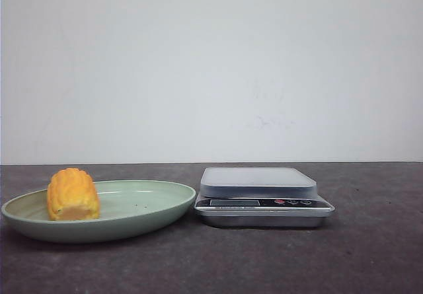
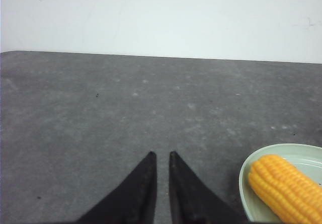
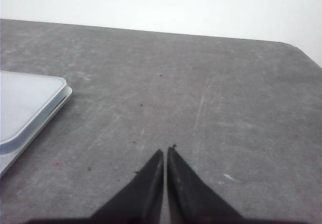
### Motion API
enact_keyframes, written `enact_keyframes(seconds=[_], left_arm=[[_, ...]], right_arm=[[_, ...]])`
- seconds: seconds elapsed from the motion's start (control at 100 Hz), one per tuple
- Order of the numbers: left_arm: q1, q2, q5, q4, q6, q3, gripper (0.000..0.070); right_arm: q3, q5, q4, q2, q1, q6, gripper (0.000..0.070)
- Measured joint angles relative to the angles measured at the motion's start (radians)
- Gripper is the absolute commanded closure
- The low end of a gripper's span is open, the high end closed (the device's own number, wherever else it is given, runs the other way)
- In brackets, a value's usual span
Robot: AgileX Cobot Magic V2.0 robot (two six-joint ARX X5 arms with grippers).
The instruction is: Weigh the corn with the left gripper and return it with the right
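Observation:
The corn, a stubby yellow-orange cob piece, lies on the left part of a pale green plate. A kitchen scale with an empty grey platform stands just right of the plate. Neither gripper shows in the front view. In the left wrist view my left gripper hangs over bare table, jaws nearly together and empty, with the corn and the plate rim off to one side. My right gripper is shut and empty over bare table, the scale off to one side.
The dark grey table runs back to a plain white wall. Its rounded far corner shows in the right wrist view.

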Motion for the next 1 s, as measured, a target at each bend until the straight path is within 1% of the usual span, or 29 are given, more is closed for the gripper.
enact_keyframes(seconds=[1.0], left_arm=[[0.0, 0.0, 0.0, 0.0, 0.0, 0.0, 0.07]], right_arm=[[0.0, 0.0, 0.0, 0.0, -0.011, 0.0, 0.0693]])
